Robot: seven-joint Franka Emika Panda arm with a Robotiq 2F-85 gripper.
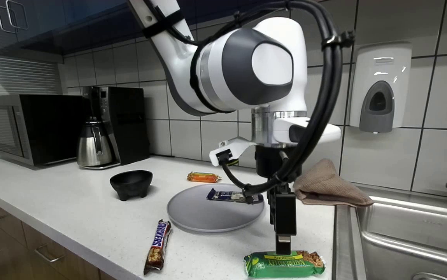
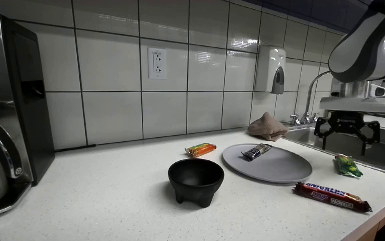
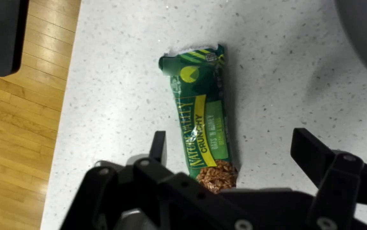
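Evidently, the granola bar (image 3: 202, 127) lay face up on the bench (image 3: 106, 95), beneath the claw (image 2: 344, 146). In the wrist view its wrapper was glossy dark-green film, slim and oblong, wrinkled along the edges, with the crimped end just short of twelve o'clock and a print of brown oat clusters just short of six. A yellow band marked "CRUNCHY" ran beside the lettering "NATURE VALLEY"; a paler green panel read "OATS 'N HONEY". The claw stood wide, its black, blocky fingers well apart: one at eight o'clock from the granola bar, the other between three and four. The bench surface was white, smooth and grey-flecked.

With the granola bar as dial centre in an exterior view, a round, matt grey plate (image 1: 204, 214) lay at ten o'clock, a Snickers bar (image 1: 157, 247) in shiny film at nine, a brushed-metal sink (image 1: 410, 225) between two and three, and a brown, finely textured cloth (image 1: 326, 186), heaped in folds, at one. A dull black footed bowl (image 1: 131, 186) stood farther out at ten.
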